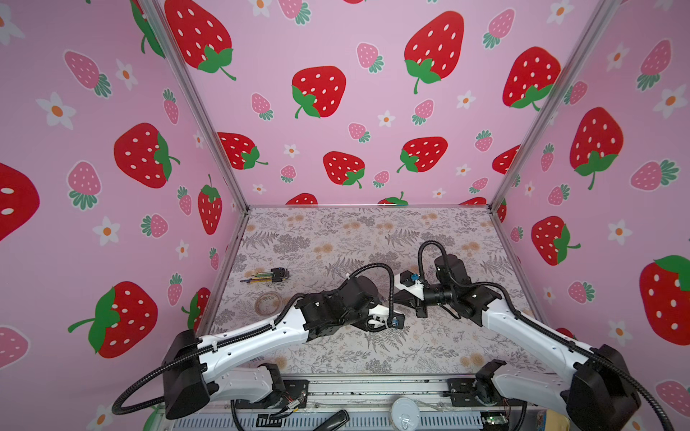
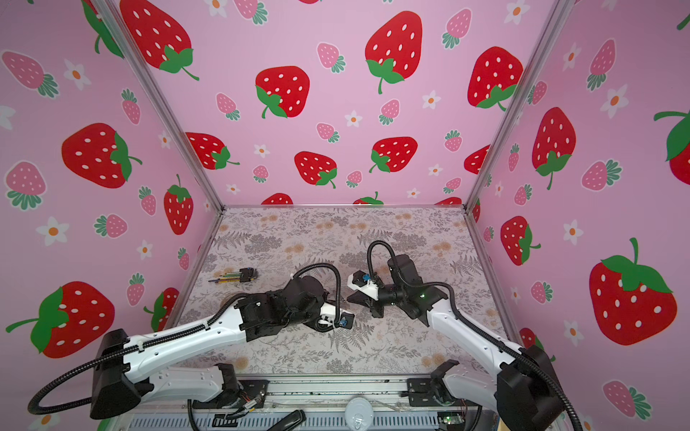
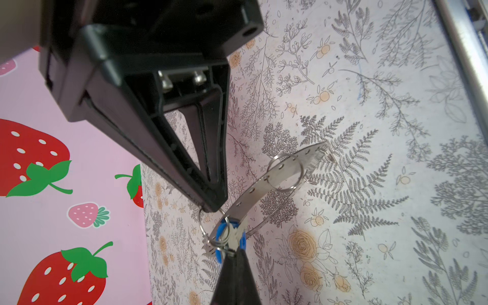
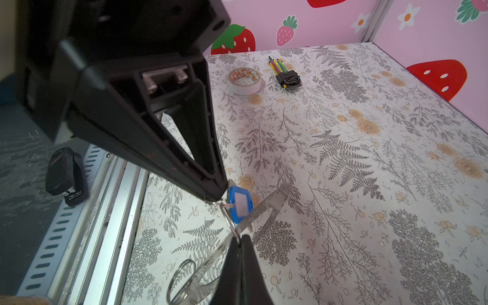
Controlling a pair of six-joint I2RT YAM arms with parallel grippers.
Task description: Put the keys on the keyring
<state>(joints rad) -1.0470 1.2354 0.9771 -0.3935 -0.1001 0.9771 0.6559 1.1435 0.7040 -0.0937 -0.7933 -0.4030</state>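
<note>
The keyring (image 3: 280,174) is a flat grey metal band with small holes, held above the table. A loose wire ring (image 3: 284,171) hangs on it. The key (image 3: 219,257) has a blue plastic head and sits at the band's near end. My left gripper (image 3: 233,249) is shut on the key. My right gripper (image 3: 212,208) is shut on a thin wire loop at that same end of the keyring. In the right wrist view the right gripper (image 4: 239,239) pinches the keyring (image 4: 266,206), and the left gripper (image 4: 220,198) holds the key (image 4: 240,204). In both top views the arms hide key and keyring.
A roll of tape (image 1: 267,302) (image 4: 244,80) and a dark bundle of yellow-green-tipped tools (image 1: 269,276) (image 2: 235,276) (image 4: 286,75) lie at the table's left. Pink strawberry walls close three sides. A metal rail (image 4: 124,200) runs along the front edge.
</note>
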